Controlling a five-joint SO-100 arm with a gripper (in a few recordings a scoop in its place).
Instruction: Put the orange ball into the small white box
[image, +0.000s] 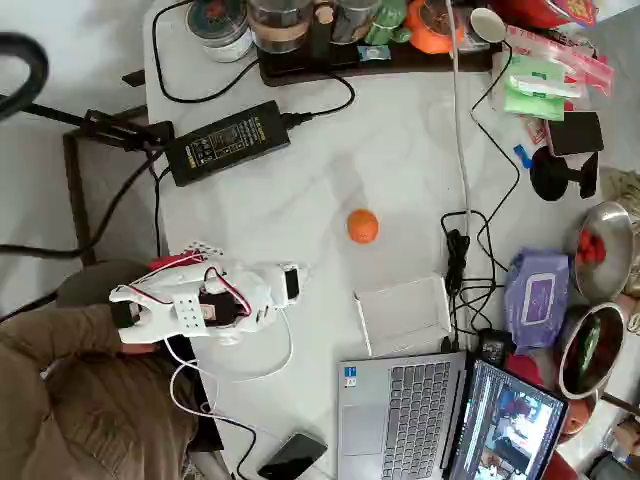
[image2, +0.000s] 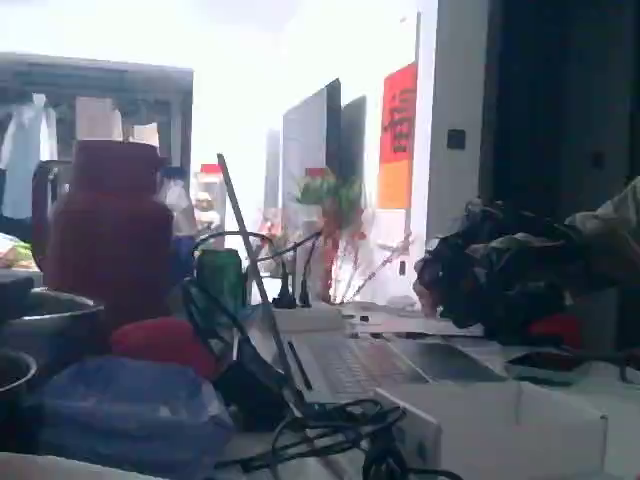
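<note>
A: From the overhead view first. Where is the orange ball?

B: Lying free on the bare white table, near the middle, with nothing touching it. The small white box sits below it in this picture and a little to the right, just above the laptop, and nothing lies in it.

A: And the arm?

B: The white arm is folded low at the left, well apart from the ball. The gripper points right, towards the ball and box. It looks drawn in, but I cannot tell how its jaws stand; the fingertips are too small and blurred to read.

A: So which step?

B: I judge it the very start: the reach has not begun, the ball is not gripped.

A: What does the next move need?

B: Swing out to the right and up in this picture, spread the jaws wider than the ball, and come down over it squarely. A smooth ball will likely roll if nudged off-centre. The carry to the box afterwards is short.

A: The fixed view?

B: Low, at table height. The small white box is in the foreground at right, the open laptop behind it, cables in front. It adds nothing on the jaws.
</note>
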